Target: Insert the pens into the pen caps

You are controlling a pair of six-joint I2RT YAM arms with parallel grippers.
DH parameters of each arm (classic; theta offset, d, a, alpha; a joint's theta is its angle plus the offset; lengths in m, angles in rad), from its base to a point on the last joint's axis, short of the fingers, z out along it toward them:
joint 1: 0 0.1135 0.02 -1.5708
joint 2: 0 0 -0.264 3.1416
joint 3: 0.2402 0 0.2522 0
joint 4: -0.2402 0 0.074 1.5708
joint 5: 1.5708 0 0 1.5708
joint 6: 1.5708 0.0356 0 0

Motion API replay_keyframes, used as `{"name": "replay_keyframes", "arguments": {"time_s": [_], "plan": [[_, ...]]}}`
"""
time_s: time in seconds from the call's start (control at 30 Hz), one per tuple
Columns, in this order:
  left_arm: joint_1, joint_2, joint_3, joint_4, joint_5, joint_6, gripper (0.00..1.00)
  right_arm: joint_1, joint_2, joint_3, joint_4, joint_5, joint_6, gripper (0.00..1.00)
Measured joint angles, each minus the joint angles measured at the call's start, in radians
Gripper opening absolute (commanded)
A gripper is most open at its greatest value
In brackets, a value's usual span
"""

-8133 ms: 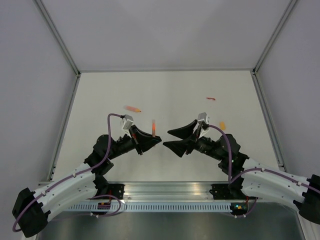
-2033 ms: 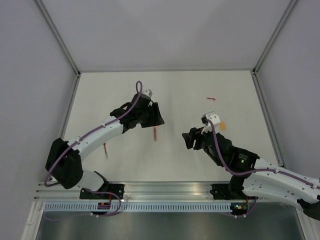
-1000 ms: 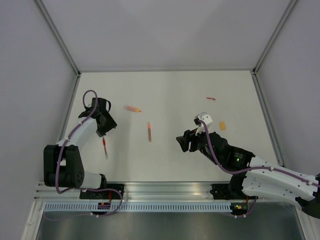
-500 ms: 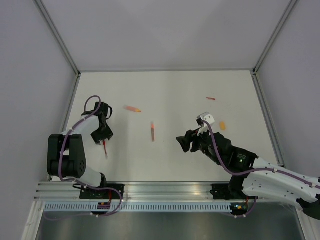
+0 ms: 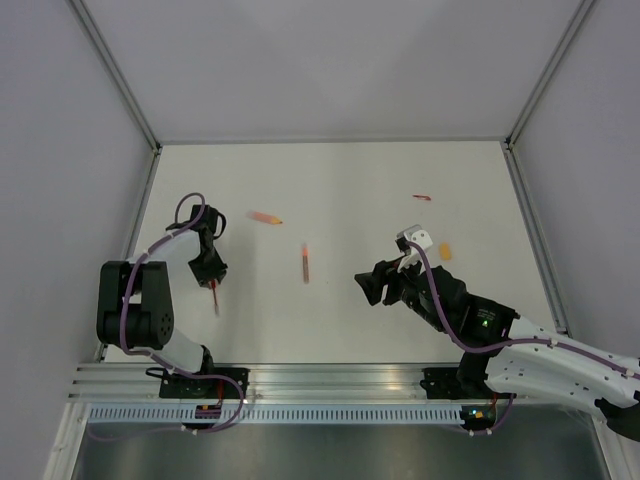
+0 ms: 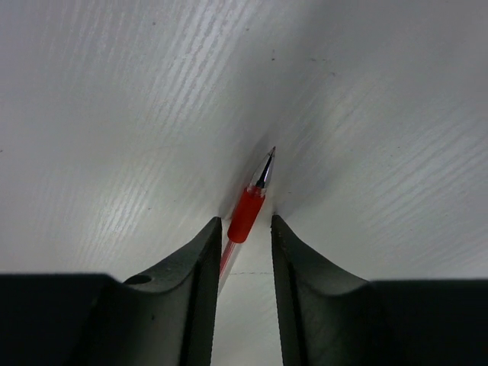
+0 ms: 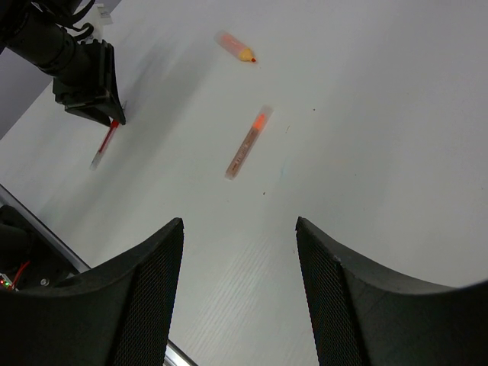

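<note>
Left wrist view shows the left claw [image 6: 244, 229] low over the worktop [image 6: 114, 114], its two fingers [image 6: 200, 290] partly open and straddling the red pen [image 6: 246, 213]. The pen lies flat in the lower middle of the frame, its metal tip pointing toward the upper centre. It sits closer to the left-hand finger, with a sliver of gap on the other side, so I judge it not yet clamped. The right claw [image 7: 240, 229] is wide open and holds nothing; in its view the orange-pink pen [image 7: 248, 142] lies loose above centre. From the top, the orange cap [image 5: 445, 252] sits at the right and a small red piece, probably the red cap [image 5: 422, 198], lies farther up the right side, both well apart from the red pen. Because the pen is off-centre between the fingers, closing may roll or swing it, leaving it skewed or squirting it out. The hold also falls close to the writing end, which could leave too little tip free for a cap.
</note>
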Motion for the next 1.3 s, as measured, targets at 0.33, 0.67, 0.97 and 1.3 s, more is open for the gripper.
{"name": "replay_keyframes", "arguments": {"time_s": [0.33, 0.67, 0.97, 1.3], "plan": [[-0.035, -0.015, -0.032, 0.166, 0.171, 0.059, 0.35, 0.000, -0.005, -0.002, 0.000, 0.000, 0.000, 0.67], [-0.082, -0.032, -0.056, 0.233, 0.209, 0.069, 0.41, 0.000, -0.003, -0.003, 0.000, 0.000, 0.000, 0.67], [-0.235, -0.070, 0.055, 0.043, 0.135, 0.169, 0.47, 0.000, -0.008, -0.004, 0.000, -0.001, -0.007, 0.68], [-0.306, -0.131, 0.253, -0.143, 0.086, 0.486, 0.50, 0.000, -0.073, -0.004, -0.001, 0.000, -0.018, 0.68]]}}
